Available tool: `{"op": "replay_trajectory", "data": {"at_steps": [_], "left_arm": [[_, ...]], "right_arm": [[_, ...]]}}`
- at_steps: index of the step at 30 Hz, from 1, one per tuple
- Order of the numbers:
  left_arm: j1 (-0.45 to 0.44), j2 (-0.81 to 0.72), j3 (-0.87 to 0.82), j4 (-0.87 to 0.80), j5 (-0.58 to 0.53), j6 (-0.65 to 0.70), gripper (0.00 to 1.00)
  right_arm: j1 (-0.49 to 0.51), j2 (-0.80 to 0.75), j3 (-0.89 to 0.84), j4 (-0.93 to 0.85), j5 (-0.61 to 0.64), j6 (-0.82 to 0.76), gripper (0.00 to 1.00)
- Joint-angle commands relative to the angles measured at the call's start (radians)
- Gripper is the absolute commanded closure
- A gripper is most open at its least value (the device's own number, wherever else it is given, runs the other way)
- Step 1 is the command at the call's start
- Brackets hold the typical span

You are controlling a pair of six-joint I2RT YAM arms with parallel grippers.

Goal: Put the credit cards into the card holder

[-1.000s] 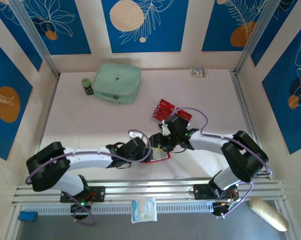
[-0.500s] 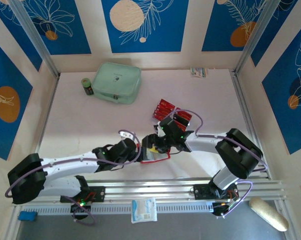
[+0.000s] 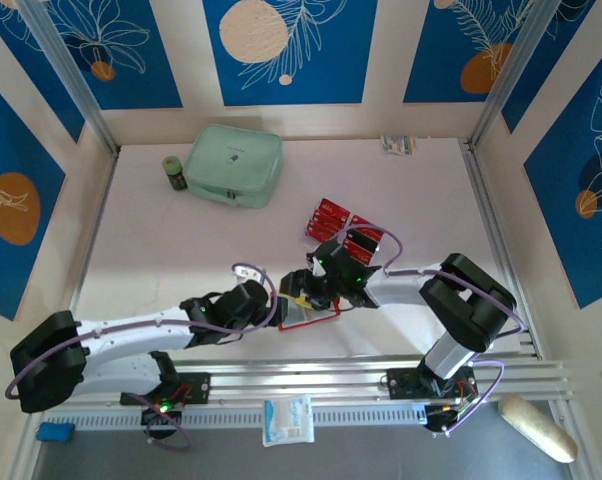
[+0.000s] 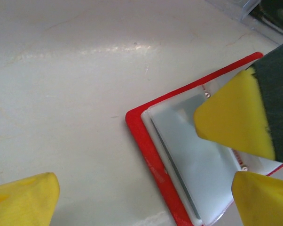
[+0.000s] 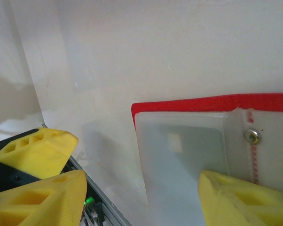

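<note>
Open wallet lay flat, looked empty. Red cards lay piled beyond it, none loaded yet. Empty left gripper gaped wide; right gripper parted, fingertip pressing wallet.

Overhead, wrist close-ups: shared card holder

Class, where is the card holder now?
In the top view, the card holder lies open at centre by the table's near edge, just in front of the credit cards.

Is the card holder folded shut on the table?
No, the card holder lies open, its pale inside facing up within the red border.
</note>
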Motion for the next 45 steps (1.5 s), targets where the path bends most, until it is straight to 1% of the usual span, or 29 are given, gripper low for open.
{"op": "replay_trajectory", "data": {"at_steps": [1,9,18,23,26,29,34,37,40,43,45], "left_arm": [[0.006,0.031,-0.02,0.015,0.003,-0.008,0.06],[0.006,0.107,-0.024,0.054,0.015,-0.008,0.06],[0.006,0.188,-0.008,0.082,0.019,-0.009,0.05],[0.007,0.223,-0.011,0.079,0.025,-0.016,0.05],[0.007,0.222,-0.027,0.079,0.026,-0.027,0.05],[0.007,0.215,-0.041,0.077,0.026,-0.034,0.05],[0.006,0.214,-0.047,0.064,0.024,-0.034,0.05],[0.007,0.221,-0.046,0.06,0.024,-0.03,0.05],[0.007,0.227,-0.042,0.057,0.027,-0.028,0.05],[0.006,0.233,-0.038,0.052,0.027,-0.027,0.05],[0.006,0.238,-0.033,0.043,0.025,-0.024,0.05]], "right_arm": [[0.024,0.014,-0.023,-0.001,0.065,0.06,0.35],[0.055,0.009,-0.038,0.008,0.129,0.12,0.35],[0.065,-0.002,-0.036,0.017,0.131,0.136,0.35],[0.056,-0.039,-0.011,-0.016,0.127,0.108,0.35],[0.029,-0.091,0.02,-0.08,0.12,0.053,0.35],[-0.015,-0.154,0.067,-0.201,0.125,-0.035,0.35],[-0.124,-0.239,0.148,-0.417,0.132,-0.2,0.35],[-0.184,-0.261,0.212,-0.572,0.184,-0.327,0.35],[-0.231,-0.252,0.289,-0.72,0.252,-0.461,0.37],[-0.259,-0.225,0.344,-0.814,0.318,-0.575,0.4],[-0.265,-0.204,0.365,-0.856,0.356,-0.639,0.44]]}}
